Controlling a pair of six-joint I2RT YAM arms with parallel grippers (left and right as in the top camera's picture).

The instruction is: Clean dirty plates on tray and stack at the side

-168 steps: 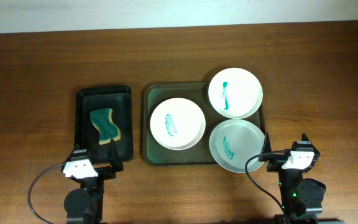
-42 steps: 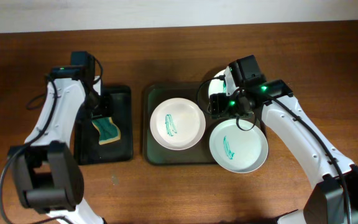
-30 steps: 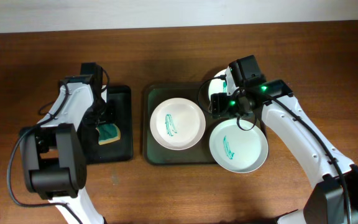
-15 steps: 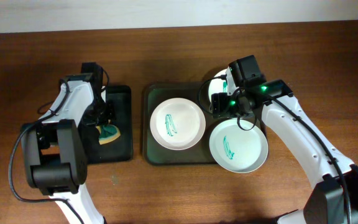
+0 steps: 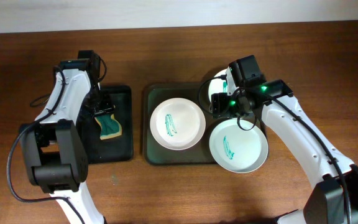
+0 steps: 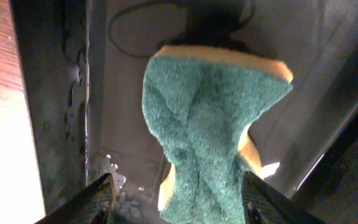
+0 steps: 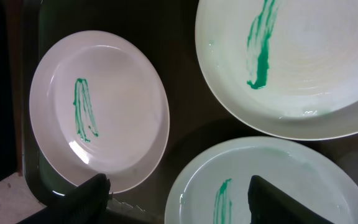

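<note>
Green sponge [image 6: 210, 124] | between left gripper [image 6: 178, 198] tips (jaws apart) | black tray [image 5: 122, 134] beneath

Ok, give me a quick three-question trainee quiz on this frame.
1. True or false: all three round white shallow plates carry a green smear.
2. The green-and-yellow scouring sponge is in: A) the narrow black tray; B) the large olive-grey tray; C) on the wooden table.
3. Which gripper is above the plates?
Key: 1 true; 2 A; 3 the right gripper, jaws open.
</note>
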